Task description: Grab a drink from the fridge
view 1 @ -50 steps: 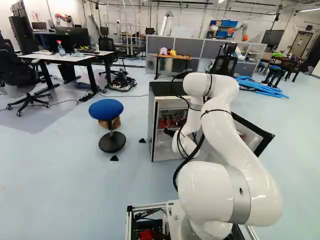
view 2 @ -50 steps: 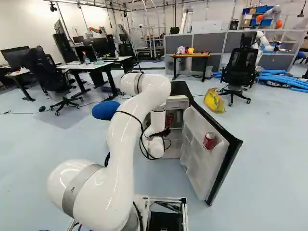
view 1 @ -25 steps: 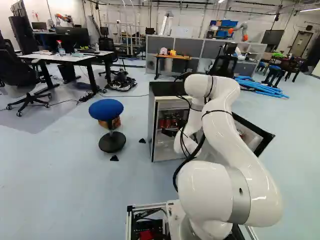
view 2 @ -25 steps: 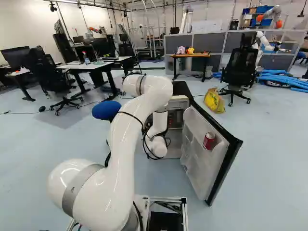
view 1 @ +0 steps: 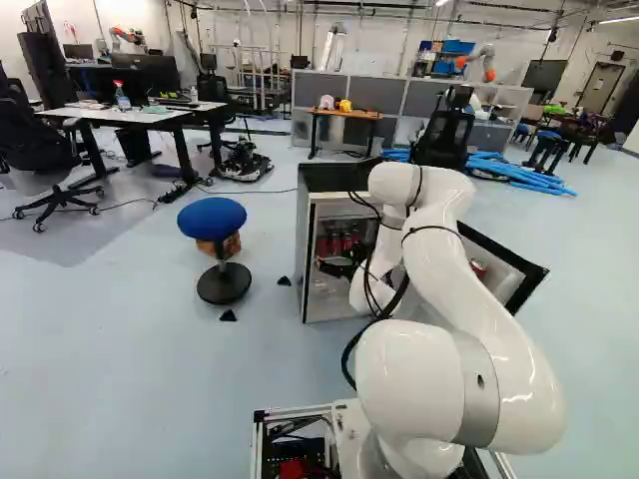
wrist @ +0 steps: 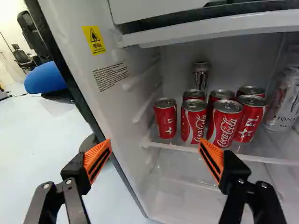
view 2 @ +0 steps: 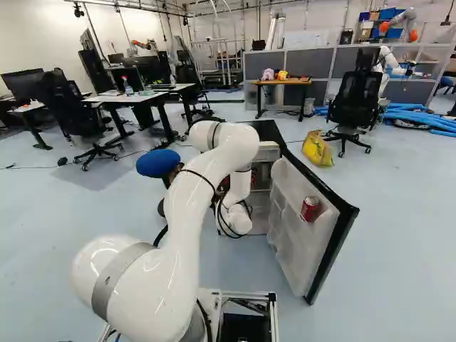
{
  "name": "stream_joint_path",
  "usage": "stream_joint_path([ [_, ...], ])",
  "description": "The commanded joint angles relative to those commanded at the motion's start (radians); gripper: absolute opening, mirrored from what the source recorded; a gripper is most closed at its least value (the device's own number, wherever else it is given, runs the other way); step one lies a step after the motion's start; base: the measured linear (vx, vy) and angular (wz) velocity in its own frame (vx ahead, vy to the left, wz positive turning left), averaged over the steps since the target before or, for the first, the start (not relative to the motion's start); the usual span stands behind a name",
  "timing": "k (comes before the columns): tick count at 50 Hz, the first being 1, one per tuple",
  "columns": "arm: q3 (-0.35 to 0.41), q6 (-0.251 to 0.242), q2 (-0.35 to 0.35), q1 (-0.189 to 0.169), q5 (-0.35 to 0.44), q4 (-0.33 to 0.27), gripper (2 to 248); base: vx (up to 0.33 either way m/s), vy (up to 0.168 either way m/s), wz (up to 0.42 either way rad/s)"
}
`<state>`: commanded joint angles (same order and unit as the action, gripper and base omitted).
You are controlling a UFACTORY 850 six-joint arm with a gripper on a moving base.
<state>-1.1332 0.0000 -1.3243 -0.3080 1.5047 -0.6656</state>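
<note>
In the left base view my gripper (view 1: 337, 268) stands in front of the opened fridge (view 1: 318, 180), partly hidden by the arm. The wrist view shows the gripper (wrist: 155, 156) wide open, nothing gripped. The fridge's side wall (wrist: 110, 100) runs between the finger directions; one finger (wrist: 97, 161) stands on its outer side over the floor, the other (wrist: 212, 161) before the shelf (wrist: 173, 146). Several red cans (wrist: 165, 118) stand upright on that shelf, ahead of the gripper, with a slim dark can (wrist: 201, 75) behind and a tall white can (wrist: 284, 105) beside them.
The fridge door (view 2: 303, 228) stands wide open, a red can (view 2: 310, 209) in its rack. A blue stool (view 1: 212, 218) is beside the fridge. Farther off are a yellow bag (view 2: 317, 148), office chairs (view 2: 356, 100), desks (view 2: 146, 97) and another robot (view 2: 388, 60).
The arm has shifted: in the right base view its upper bend and wrist have moved right and slightly down. In the left base view the gripper shows a little more to the left. The base has stayed still.
</note>
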Motion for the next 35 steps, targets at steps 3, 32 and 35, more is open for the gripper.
stream_joint_path([
  [3,-0.009,0.0,-0.004,-0.002,0.0,0.0,247,0.0,0.0,0.0],
  [32,-0.097,0.0,-0.043,0.009,-0.006,-0.039,247,0.0,0.0,0.0],
  [35,-0.099,0.0,-0.044,0.009,-0.009,-0.045,247,0.0,0.0,0.0],
])
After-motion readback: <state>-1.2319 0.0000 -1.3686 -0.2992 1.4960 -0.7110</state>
